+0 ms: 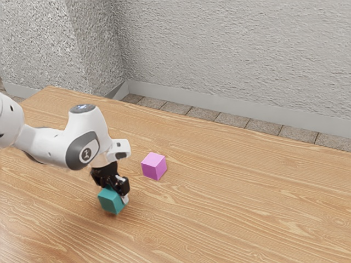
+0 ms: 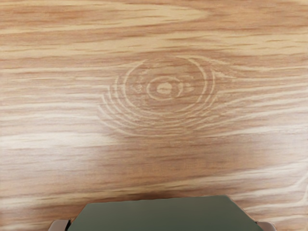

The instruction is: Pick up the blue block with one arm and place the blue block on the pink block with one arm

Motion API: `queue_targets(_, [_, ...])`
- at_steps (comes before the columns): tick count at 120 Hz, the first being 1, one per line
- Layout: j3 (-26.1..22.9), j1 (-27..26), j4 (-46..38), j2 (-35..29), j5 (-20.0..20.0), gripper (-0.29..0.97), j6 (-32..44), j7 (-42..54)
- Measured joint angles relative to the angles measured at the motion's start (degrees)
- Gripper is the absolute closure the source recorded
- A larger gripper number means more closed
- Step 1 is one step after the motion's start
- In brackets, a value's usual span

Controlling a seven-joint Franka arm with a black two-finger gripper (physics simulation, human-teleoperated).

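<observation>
There is one arm (image 1: 55, 143), white and grey, and it comes in from the exterior view's left and bends down toward the wooden table (image 1: 247, 192). At its end there is one black gripper (image 1: 115, 192), and it points down to the table top. On the table I count two blocks, one blue and one pink. The blue block (image 1: 111, 201) looks more blue-green in colour, and it sits between the two fingers, which press on it from two sides, so the jaws are closed on this block and open only as wide as the block is. The block is tilted, with one corner pointing down, very close to the wood; I cannot tell if this corner touches the table or hangs just over it. A small dark shadow lies under it. The pink block (image 1: 153, 165) stands flat on the table, alone, near the gripper, on the exterior view's right of it and a little farther back. The two blocks are apart and nothing lies on the pink one. In the wrist view the held block (image 2: 161, 215) shows as one dark flat shape just under the hand, and beyond it the table (image 2: 57, 144) has one round knot (image 2: 163, 89) in the wood grain. Behind the table a strip of brown floor tiles (image 1: 263, 126) meets a rough grey wall (image 1: 219, 44).
</observation>
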Motion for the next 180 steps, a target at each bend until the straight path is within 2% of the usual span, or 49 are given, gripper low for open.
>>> queue_targets(36, [0.1, 0.1, 14.3, 5.6, 0.3, 0.41, -7.3, -1.1])
queue_targets(59, [1.4, 0.2, 27.1, 12.6, 0.0, 0.4, -15.7, -1.3])
queue_targets(93, [1.4, 0.2, 41.2, 21.1, -0.1, 0.39, -24.8, -0.9])
queue_targets(129, [0.8, 0.2, 51.1, 27.0, -0.7, 0.39, -31.7, -0.4])
queue_targets(180, [-1.3, 0.1, 54.5, 29.3, -0.1, 0.4, -34.9, 0.2])
